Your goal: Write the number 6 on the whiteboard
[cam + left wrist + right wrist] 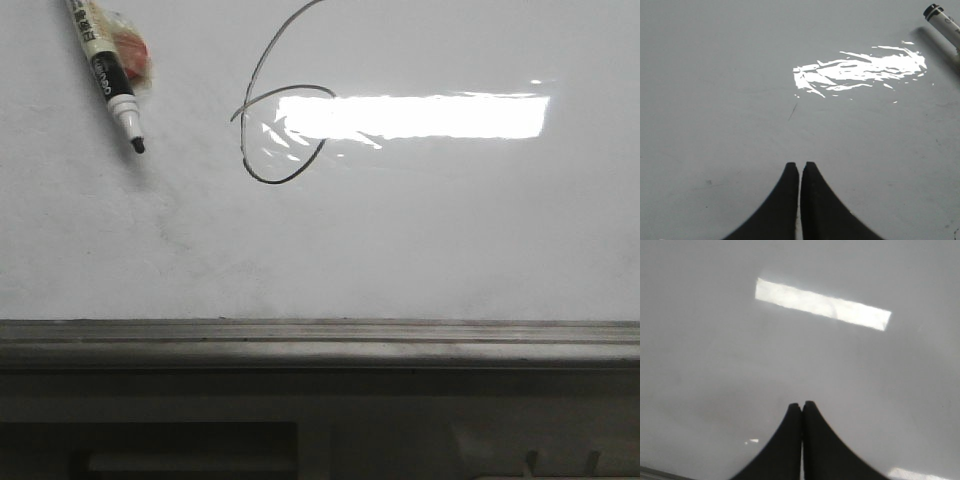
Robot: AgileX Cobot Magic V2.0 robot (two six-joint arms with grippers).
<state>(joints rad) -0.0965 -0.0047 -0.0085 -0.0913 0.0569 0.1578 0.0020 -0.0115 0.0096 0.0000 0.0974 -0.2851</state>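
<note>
The number 6 is drawn in a thin dark line on the whiteboard, its stem running up out of the front view and its oval loop closing partly under the bright glare. A marker with a black tip lies on the board to the left of the 6; its end also shows in the left wrist view. My left gripper is shut and empty over bare board. My right gripper is shut and empty over bare board. Neither gripper shows in the front view.
A grey metal ledge runs along the whiteboard's lower edge. A small reddish object lies beside the marker. Faint grey smudges mark the board below the marker. A bright rectangular glare sits right of the 6.
</note>
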